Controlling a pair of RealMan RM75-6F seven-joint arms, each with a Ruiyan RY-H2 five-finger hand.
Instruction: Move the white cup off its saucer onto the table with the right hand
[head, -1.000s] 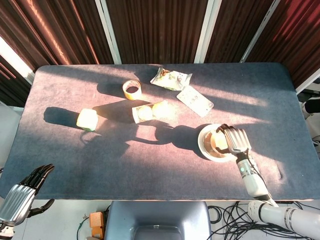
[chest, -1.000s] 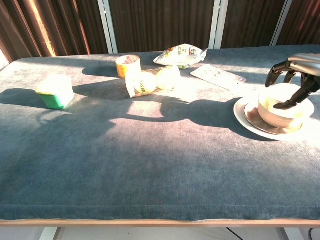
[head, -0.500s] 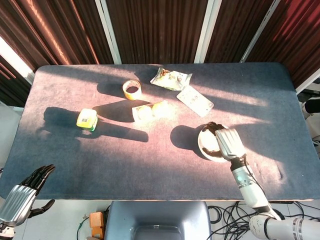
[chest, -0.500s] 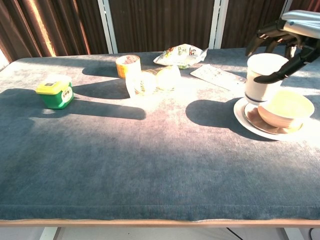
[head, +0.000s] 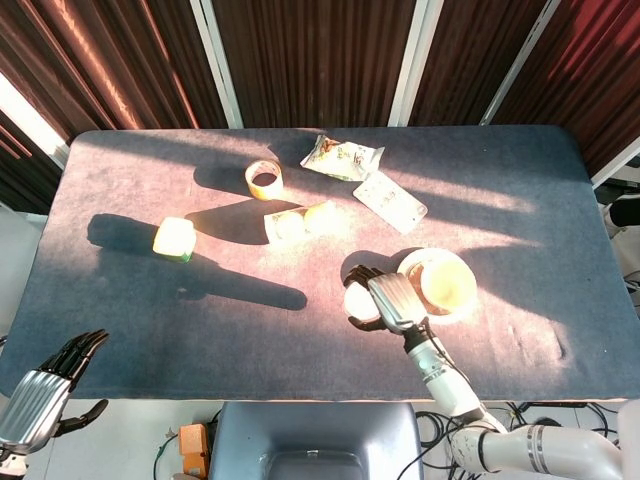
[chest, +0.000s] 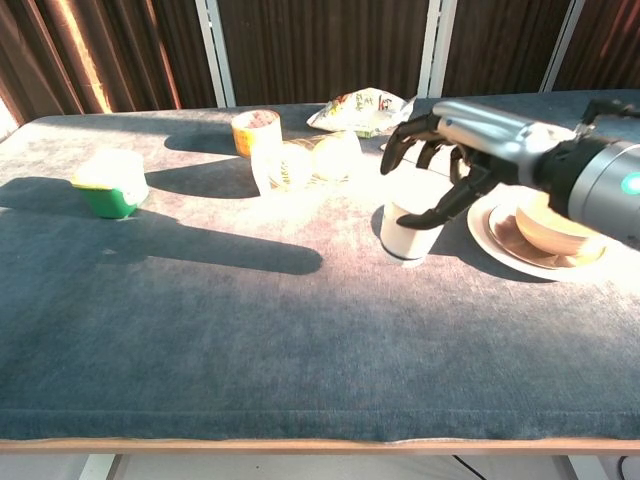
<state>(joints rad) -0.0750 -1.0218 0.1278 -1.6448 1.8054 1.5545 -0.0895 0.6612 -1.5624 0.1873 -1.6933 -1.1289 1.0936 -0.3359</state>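
The cup is held upright above the surface, just left of its saucer, where a bowl remains. The right hand arches over its rim, fingers curled round it. The left hand hangs idle off the near edge.

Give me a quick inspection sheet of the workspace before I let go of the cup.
Surface: table with dark blue cloth, sunlit patches.
Job's things: white cup is held above the cloth, left of its saucer; a bowl sits on the saucer.
Clutter: tape roll, snack packet, flat white pack, green tub.
Hands: right hand over the cup, fingers around it; left hand off the table, fingers spread.
Cables: bundle on floor.
Surroundings: curtains.
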